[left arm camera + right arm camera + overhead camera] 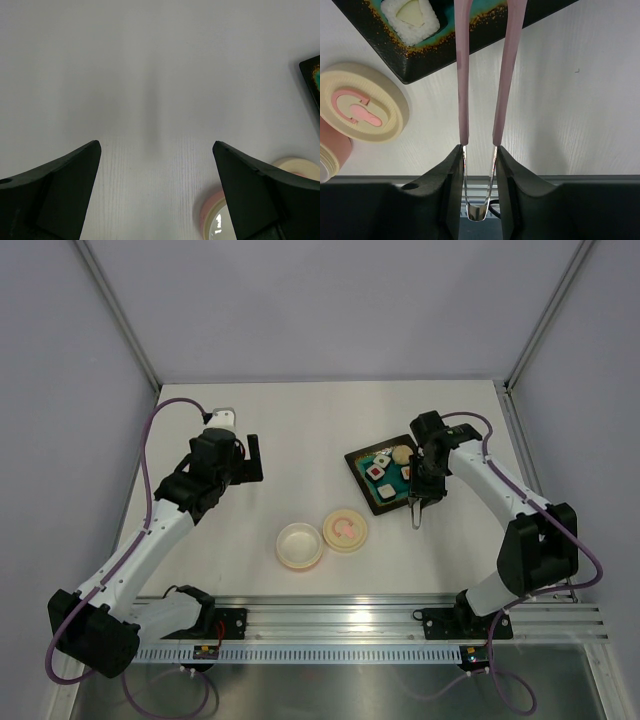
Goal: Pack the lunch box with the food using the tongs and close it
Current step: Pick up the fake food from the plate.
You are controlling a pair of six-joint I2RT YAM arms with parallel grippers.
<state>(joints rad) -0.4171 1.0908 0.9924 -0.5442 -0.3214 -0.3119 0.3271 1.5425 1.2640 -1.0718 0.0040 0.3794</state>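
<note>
The cream lunch box [299,545] sits uncovered near the table's front, its lid [345,529] with a pink mark lying beside it on the right. Small pieces of food [377,472] and a beige ball [402,452] rest on the dark tray [383,507]. My right gripper [425,485] is over the tray's right edge, shut on the tongs [416,512]. In the right wrist view my right gripper [478,149] presses both pink arms of the tongs [506,75], which are parted and reach over the tray [420,65] past a rice piece [411,17]; their tips are out of frame. My left gripper [255,458] hangs open over bare table.
The left wrist view shows my left gripper [156,145] wide open above the white table, with the lunch box [212,222] at the lower right. A metal rail [400,620] runs along the near edge. Grey walls enclose the table.
</note>
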